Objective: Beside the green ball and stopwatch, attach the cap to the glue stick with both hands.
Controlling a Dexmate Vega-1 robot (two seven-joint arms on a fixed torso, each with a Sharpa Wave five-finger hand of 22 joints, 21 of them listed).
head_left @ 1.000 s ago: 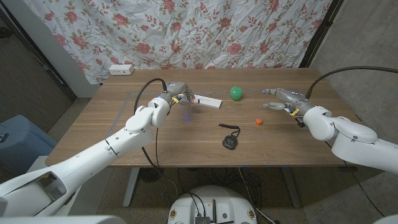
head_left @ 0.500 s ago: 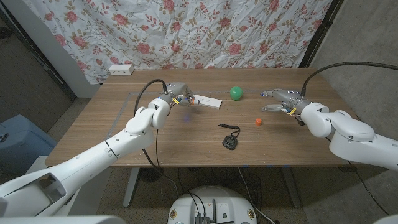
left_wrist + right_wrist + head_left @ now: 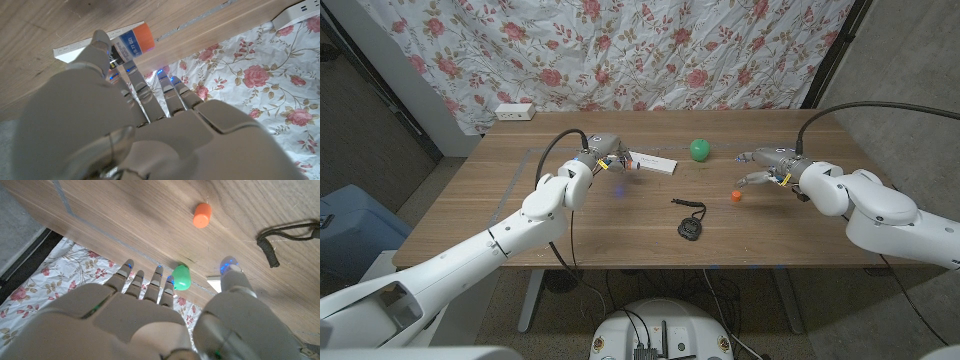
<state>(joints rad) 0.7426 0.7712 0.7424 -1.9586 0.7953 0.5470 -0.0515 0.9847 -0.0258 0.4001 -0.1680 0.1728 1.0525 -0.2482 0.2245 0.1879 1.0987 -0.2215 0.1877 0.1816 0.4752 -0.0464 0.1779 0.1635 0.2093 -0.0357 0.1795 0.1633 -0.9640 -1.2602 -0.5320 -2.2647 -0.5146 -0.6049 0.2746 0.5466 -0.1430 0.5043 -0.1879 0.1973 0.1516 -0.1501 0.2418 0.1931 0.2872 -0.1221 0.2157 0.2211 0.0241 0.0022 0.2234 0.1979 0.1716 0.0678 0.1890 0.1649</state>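
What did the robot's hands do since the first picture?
The right hand has moved above the table toward the orange cap, fingers spread, not touching it yet. The left hand has stayed at the glue stick; whether it grips it is unclear. The green ball and stopwatch have not moved.

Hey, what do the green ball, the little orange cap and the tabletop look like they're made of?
Green ball: likely smooth rubber or plastic, with a glossy highlight on top. Orange cap: probably moulded plastic, with a uniform matte colour and a clean cylindrical shape. Table: wood or wood-look laminate, with visible brown grain and a satin sheen; which of the two can't be told.
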